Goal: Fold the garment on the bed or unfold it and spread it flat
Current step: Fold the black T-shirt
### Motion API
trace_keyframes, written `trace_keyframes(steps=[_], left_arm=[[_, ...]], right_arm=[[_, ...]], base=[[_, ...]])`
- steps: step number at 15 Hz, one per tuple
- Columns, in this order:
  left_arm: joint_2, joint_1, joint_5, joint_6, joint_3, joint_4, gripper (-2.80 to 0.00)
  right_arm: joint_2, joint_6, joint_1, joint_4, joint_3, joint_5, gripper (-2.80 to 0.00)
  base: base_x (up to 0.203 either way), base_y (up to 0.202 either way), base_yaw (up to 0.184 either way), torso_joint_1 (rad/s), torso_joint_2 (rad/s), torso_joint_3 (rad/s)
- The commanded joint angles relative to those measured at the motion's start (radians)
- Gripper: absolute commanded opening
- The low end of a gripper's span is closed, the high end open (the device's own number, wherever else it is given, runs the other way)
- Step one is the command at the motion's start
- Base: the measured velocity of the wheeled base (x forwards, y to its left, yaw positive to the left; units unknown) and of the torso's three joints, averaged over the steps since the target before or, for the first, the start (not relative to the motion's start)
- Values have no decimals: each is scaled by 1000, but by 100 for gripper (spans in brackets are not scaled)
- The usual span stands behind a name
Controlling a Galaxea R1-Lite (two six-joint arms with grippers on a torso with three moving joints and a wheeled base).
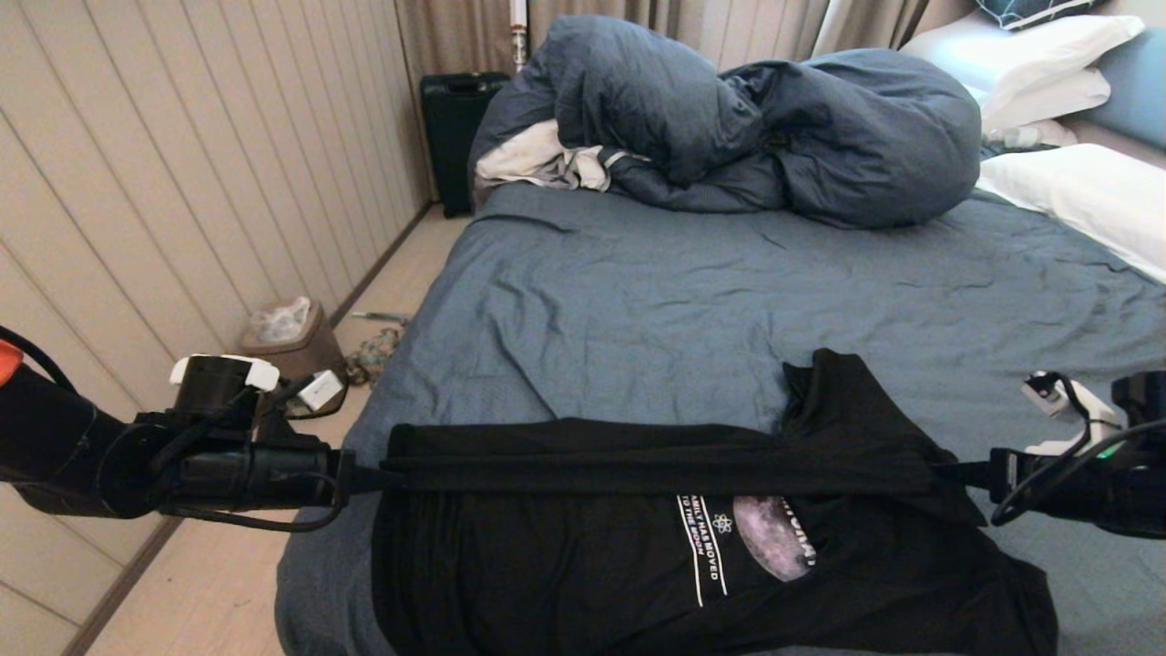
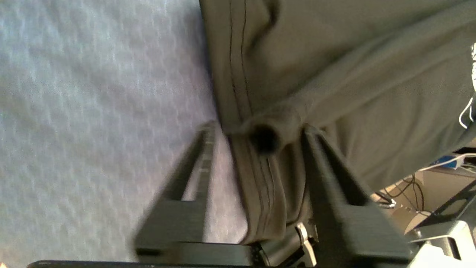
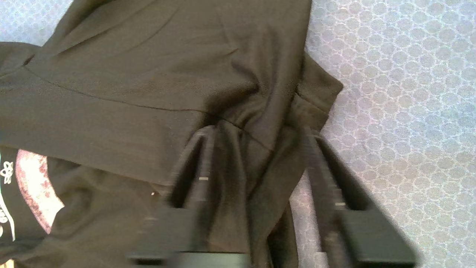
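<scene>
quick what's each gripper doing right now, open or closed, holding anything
Left gripper: open, fingers apart around the T-shirt's folded edge.
Right gripper: open, fingers apart around the shirt's other end.

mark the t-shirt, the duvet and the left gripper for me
black T-shirt [image 1: 565, 583]: head view, on the chest panel beside the lettering.
dark-blue duvet [image 1: 847, 137]: head view, on its bulky right mound.
left gripper [image 2: 256, 136]: left wrist view, between the fingertips, at the hem.

both arms are matte black with loose black cables looping along them. the left arm [image 1: 137, 460] carries a white-capped block on its wrist and an orange patch near its upper end. the right arm [image 1: 1084, 483] carries a white bracket and a small green light. the gripper fingers [image 2: 327, 178] are black, flat and tapering.
</scene>
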Motion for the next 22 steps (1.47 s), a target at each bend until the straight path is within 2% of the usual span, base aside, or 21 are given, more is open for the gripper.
trace_keyframes(steps=[1,5,8,9,11,12,15,17,20,22], left_arm=[[-39,0,-4,0,29,-3,0],[-156,36,-1,0,114,-5,0],[-181,79,4,-4,147,-6,0],[-181,107,4,-6,116,-6,-280],[-171,139,6,-14,22,8,-280],[-156,145,7,-35,-49,33,-280],[-74,149,8,-83,-273,154,-280],[1,150,19,-113,-399,248,-280],[68,142,82,-131,-509,317,-280],[70,119,101,-167,-514,363,-280]], right_arm=[[-10,0,-14,-2,-9,7,0],[-31,8,-113,6,-50,84,0],[-36,31,-138,8,-108,87,0],[-31,69,-138,9,-149,80,-280],[4,159,-119,10,-242,49,-280],[22,183,-67,11,-278,19,-280],[142,209,57,17,-428,-103,-280],[234,214,108,58,-559,-185,-280],[326,236,135,236,-722,-236,-280],[342,250,168,255,-741,-250,-280]], base=[[0,0,0,0,0,0],[0,0,0,0,0,0],[0,0,0,0,0,0],[0,0,0,0,0,0],[0,0,0,0,0,0],[0,0,0,0,0,0],[0,0,0,0,0,0],[0,0,0,0,0,0],[0,0,0,0,0,0],[0,0,0,0,0,0]])
